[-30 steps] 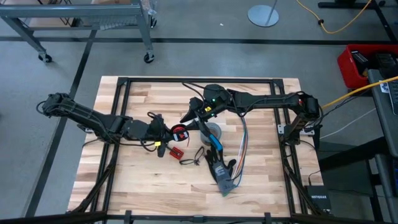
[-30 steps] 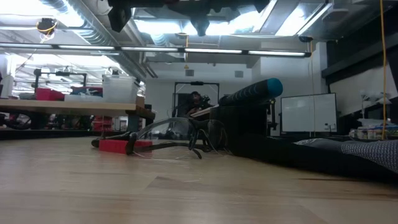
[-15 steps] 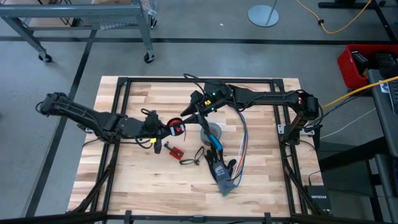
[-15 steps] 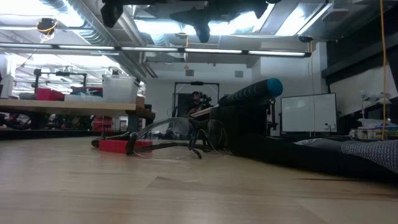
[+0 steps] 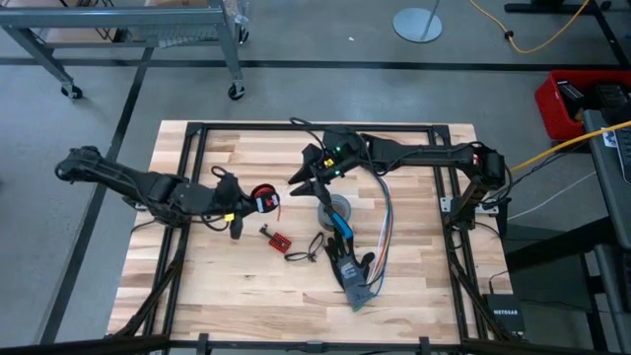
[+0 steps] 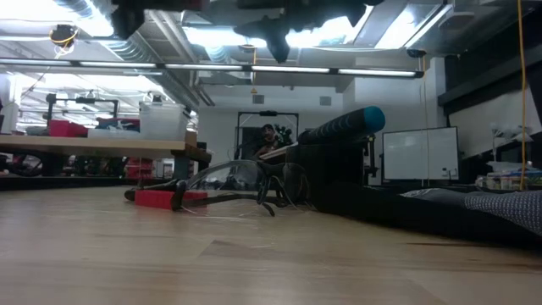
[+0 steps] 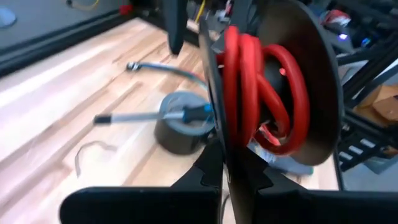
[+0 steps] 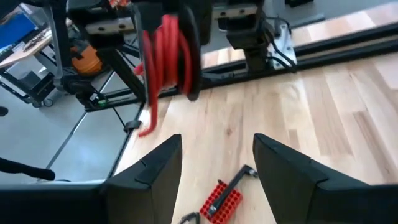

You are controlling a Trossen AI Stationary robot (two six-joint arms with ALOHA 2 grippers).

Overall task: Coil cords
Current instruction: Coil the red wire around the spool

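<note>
The cords (image 5: 262, 197) are a small bundle of red cord wound between black discs, held in the air left of the table's middle. The left wrist view shows the bundle (image 7: 264, 93) close up, and the right wrist view shows it (image 8: 168, 53) farther off. My left gripper (image 7: 225, 180) is shut on it. My right gripper (image 5: 302, 183) stands open a little to the bundle's right, above the wood, with nothing between its fingers (image 8: 149, 171). My left gripper pinches the lower rim of one black disc (image 7: 219, 146) between its two fingers. The fingers come nearly level from the table's left side. The bundle is lifted clear of the table with its discs on edge, and a loose red end (image 8: 147, 124) hangs below it.
A grey tape roll (image 5: 336, 209) with a blue-handled screwdriver (image 5: 341, 226) across it lies right of the middle. Multicoloured ribbon wires (image 5: 385, 232) and a dark work glove lie nearer the front. A small red board (image 5: 280, 238) lies under the bundle. Bare wood lies at the left.
My left gripper has gone toward the table's left edge with the bundle, still shut on it and clear of the table. The gap between the bundle and my right gripper has widened. My right gripper has stayed open.
</note>
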